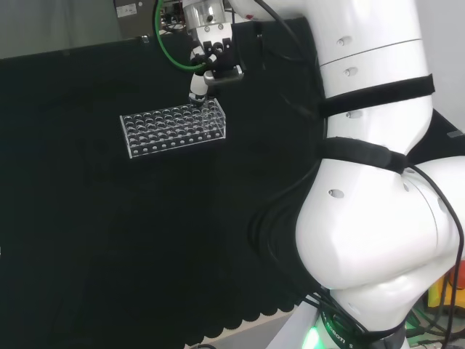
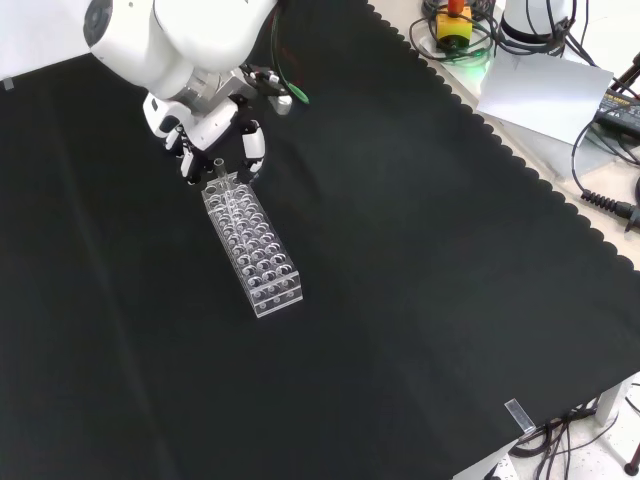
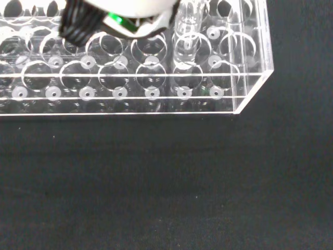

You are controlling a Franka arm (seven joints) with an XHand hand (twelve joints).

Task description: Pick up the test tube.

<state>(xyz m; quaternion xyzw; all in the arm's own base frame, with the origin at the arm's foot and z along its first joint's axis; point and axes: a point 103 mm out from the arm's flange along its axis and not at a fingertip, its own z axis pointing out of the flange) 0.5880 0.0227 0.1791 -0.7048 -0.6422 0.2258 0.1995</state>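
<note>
test tube [image 3: 187,26] stands upright in a hole at one end of the clear plastic rack [image 2: 252,248], the end nearest the hand [image 2: 215,130]. judged light, rigid, smooth, slippery and breakable; best taken by its exposed upper part above the rack top and lifted straight up. the hand hangs over that end, fingers curled down around the tube's top; whether they touch it cannot be told. rack is a box-shaped grid of round holes on the black cloth worktop [image 2: 420,300].

Clear rack [image 2: 252,245] dotted with round holes — black cloth [image 2: 400,300] — black-and-white robot hand [image 2: 215,135].
</note>
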